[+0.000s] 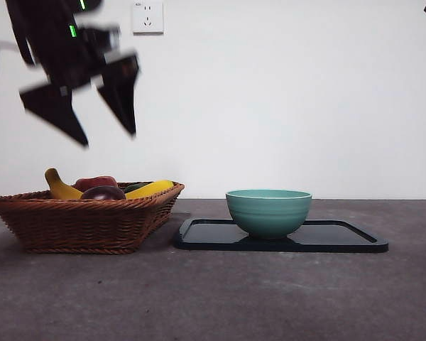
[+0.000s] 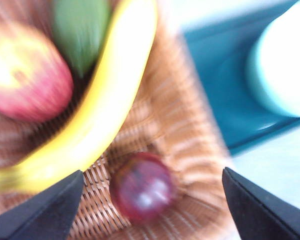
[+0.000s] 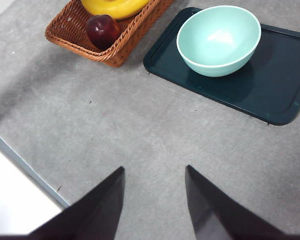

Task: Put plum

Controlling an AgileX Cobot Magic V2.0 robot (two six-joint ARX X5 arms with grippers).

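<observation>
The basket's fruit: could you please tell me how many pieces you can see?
4: a plum at the near corner, a banana behind it, an apple, and something green. More may be hidden.

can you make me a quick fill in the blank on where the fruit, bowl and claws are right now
1. The small dark purple plum lies in the woven brown wicker ____.
2. The pale green ceramic bowl stands on the dark flat ____.
3. The left claw hangs above the fruit with its jaws ____.
4. The long fruit beside the plum is a yellow ____.

Missing words: basket; tray; open; banana
</observation>
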